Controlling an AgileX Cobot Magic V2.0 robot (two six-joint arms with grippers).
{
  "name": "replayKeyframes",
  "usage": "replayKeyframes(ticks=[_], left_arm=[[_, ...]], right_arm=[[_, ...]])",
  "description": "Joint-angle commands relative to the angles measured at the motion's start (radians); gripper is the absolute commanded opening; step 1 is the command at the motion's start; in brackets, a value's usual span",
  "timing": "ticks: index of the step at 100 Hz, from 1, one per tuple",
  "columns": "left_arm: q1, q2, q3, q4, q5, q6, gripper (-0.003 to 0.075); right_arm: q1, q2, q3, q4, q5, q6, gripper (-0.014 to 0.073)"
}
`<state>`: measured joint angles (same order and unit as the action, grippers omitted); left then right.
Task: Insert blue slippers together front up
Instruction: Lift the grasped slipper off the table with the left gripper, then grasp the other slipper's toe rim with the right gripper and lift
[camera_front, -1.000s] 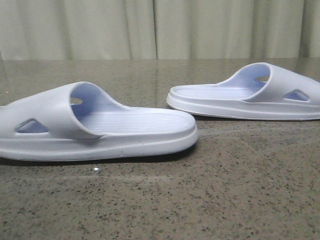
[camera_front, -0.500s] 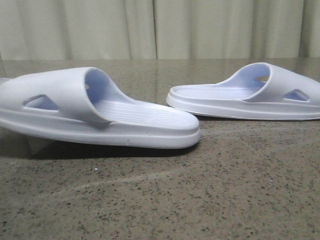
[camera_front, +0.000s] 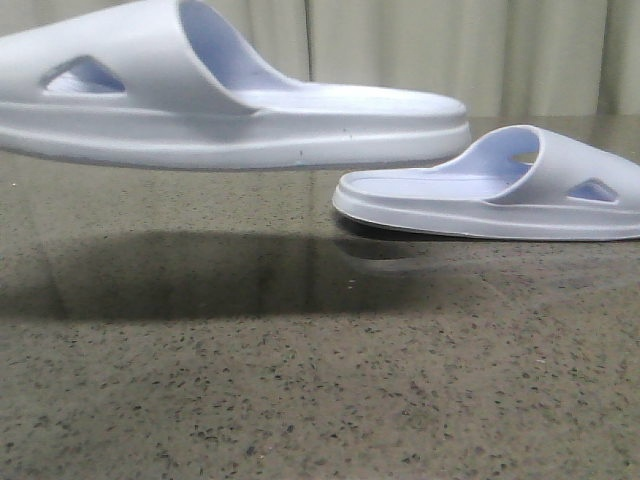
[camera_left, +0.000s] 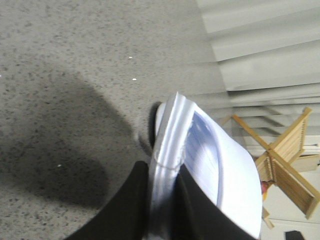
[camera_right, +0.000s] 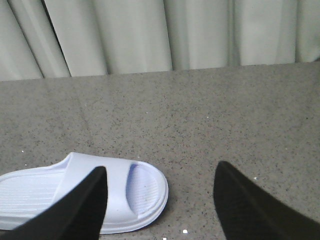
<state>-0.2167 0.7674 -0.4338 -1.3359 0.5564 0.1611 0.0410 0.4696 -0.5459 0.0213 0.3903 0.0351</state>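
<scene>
Two pale blue-white foam slippers show in the front view. One slipper (camera_front: 230, 115) hangs in the air at the upper left, sole level, casting a shadow on the table. The other slipper (camera_front: 490, 190) lies flat on the table at the right. In the left wrist view my left gripper (camera_left: 164, 175) is shut on the edge of the lifted slipper (camera_left: 210, 160), one black finger on each side. In the right wrist view my right gripper (camera_right: 160, 177) is open and empty above the table, with the lying slipper (camera_right: 85, 197) behind its left finger. Neither gripper shows in the front view.
The table is speckled grey-brown stone (camera_front: 320, 400). Pale curtains (camera_front: 400, 50) hang behind it. A wooden folding rack (camera_left: 285, 155) stands beyond the table edge in the left wrist view.
The left slipper has risen off the table, first tilting at the strap end, and now hangs level well above it and further right. The right slipper has not moved.
</scene>
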Motion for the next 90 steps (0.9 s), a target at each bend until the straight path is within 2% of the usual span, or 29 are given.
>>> replayKeyframes(ticks=[1, 13, 39, 54, 90], left_arm=[[-0.004, -0.021, -0.026, -0.063, 0.005, 0.0, 0.0017], [-0.004, -0.025, -0.026, -0.063, 0.005, 0.0, 0.0017], [-0.004, -0.025, -0.026, -0.063, 0.005, 0.0, 0.0016], [-0.004, -0.025, -0.026, -0.063, 0.005, 0.0, 0.0016], [-0.004, -0.025, -0.026, -0.063, 0.005, 0.0, 0.0016]], right_arm=[[-0.006, 0.052, -0.028, -0.021, -0.071, -0.002, 0.0393], [-0.006, 0.139, -0.028, -0.021, -0.089, 0.018, 0.0393], [-0.006, 0.347, -0.028, 0.003, -0.133, 0.215, 0.0393], [-0.006, 0.456, -0.033, 0.106, -0.165, 0.219, 0.0393], [-0.006, 0.574, -0.072, 0.211, -0.252, 0.219, 0.0392]])
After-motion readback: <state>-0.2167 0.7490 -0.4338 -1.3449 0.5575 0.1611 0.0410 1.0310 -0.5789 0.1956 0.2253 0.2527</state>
